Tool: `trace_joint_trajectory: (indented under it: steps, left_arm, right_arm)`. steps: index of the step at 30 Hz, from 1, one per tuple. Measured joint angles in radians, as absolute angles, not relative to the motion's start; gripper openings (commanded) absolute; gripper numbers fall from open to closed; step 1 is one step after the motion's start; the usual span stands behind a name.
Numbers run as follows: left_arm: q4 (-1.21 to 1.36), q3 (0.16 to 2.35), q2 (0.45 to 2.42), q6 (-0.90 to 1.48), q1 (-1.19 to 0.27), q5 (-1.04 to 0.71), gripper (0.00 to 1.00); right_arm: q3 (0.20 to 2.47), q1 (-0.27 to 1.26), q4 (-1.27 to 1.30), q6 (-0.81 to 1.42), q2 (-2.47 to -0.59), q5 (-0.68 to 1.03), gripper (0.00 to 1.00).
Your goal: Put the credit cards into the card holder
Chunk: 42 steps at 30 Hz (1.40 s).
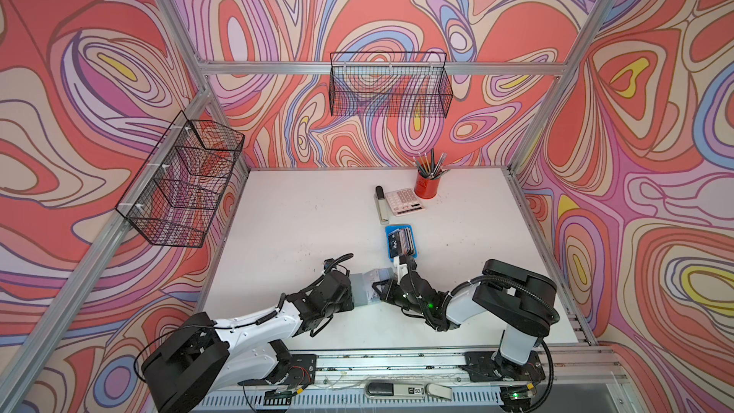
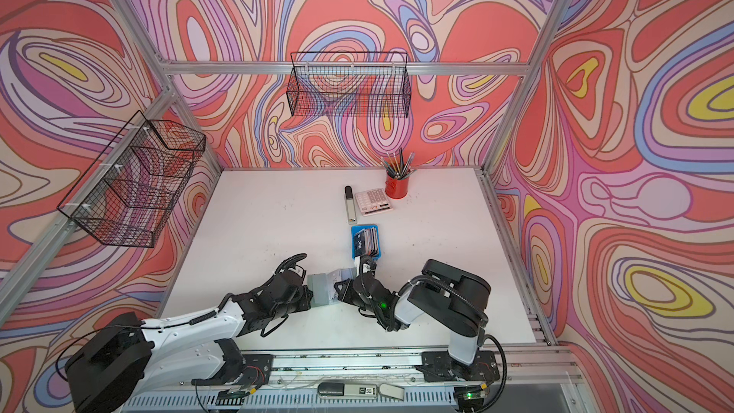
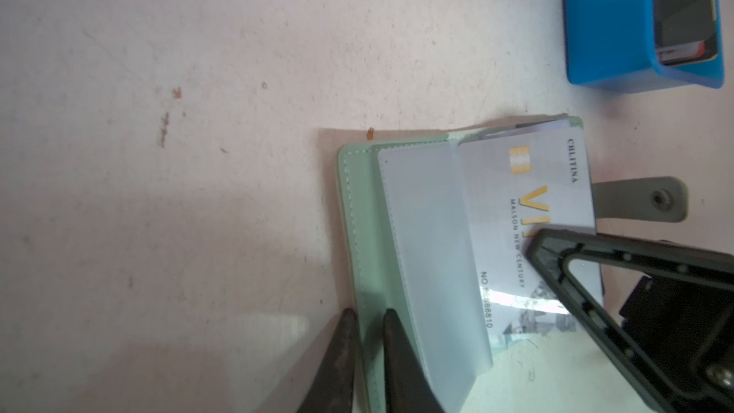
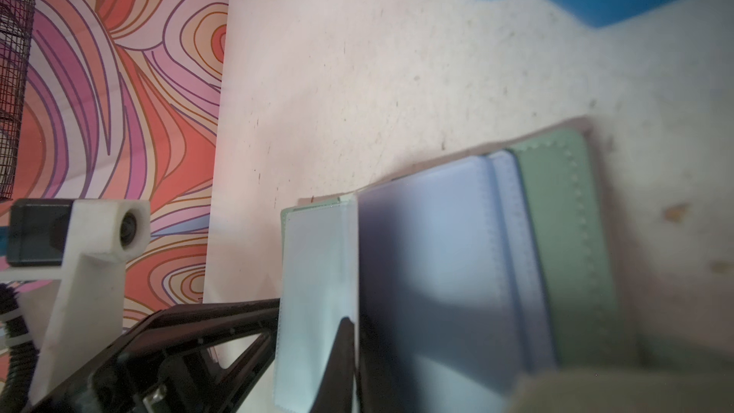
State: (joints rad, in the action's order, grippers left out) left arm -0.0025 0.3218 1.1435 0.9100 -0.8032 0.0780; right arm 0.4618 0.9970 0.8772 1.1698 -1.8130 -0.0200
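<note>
In both top views the sage-green, leather-like card holder (image 1: pixel 360 286) (image 2: pixel 321 288) lies open on the white table (image 1: pixel 298 232), between my left gripper (image 1: pixel 352 295) and my right gripper (image 1: pixel 376 286). Just beyond it, a small blue plastic tray (image 1: pixel 390 230) holds the stacked credit cards (image 1: pixel 404 242). The dark top one reads "Vip" in white.

From my left wrist, a pale grey card (image 3: pixel 516 192) lies on the holder's right-hand pages. It is printed "CHLITINA" and "MALSON NEW CENTURY", with a gold chip, a gold "VI" whose end is covered, and "NO" with digits partly lost in glare. Whether it sits inside a clear plastic sleeve (image 3: pixel 429 252) I cannot tell. The grey snap tab (image 3: pixel 643 200) sticks out past it. My left fingertips stand a narrow gap apart with the cover's stitched edge between them, but I cannot tell whether they pinch it. My right gripper is closed, its tip down on that card's face.

From my right wrist part of the view is blurred. I make out the green stitched cover and bluish sleeves, with no legible writing. My right gripper's black finger reaches a sleeve's edge.
</note>
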Motion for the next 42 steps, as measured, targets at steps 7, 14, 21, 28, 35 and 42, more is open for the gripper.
trace_joint_trajectory:
  steps: [7,14,21,28,35,42]
  left_arm:
    - [-0.006,0.321,1.147,0.910,-0.803,0.085,0.13]
    - [-0.008,0.316,1.139,0.910,-0.803,0.099,0.09]
    - [-0.008,0.313,1.139,0.910,-0.803,0.102,0.08]
    - [-0.010,0.312,1.140,0.910,-0.802,0.117,0.07]
    - [0.000,0.315,1.156,0.909,-0.802,0.134,0.02]
    - [0.005,0.322,1.169,0.909,-0.802,0.140,0.01]
  right_arm:
    - [0.462,0.996,0.888,1.175,-1.821,-0.023,0.00]
    - [0.459,0.997,0.748,1.169,-1.701,-0.088,0.00]
    - [0.461,0.997,0.733,1.166,-1.727,-0.086,0.00]
    - [0.491,0.993,0.807,1.165,-1.795,-0.072,0.00]
    - [0.491,0.993,0.817,1.152,-1.797,-0.067,0.00]
    - [0.494,0.992,0.803,1.119,-1.789,-0.062,0.00]
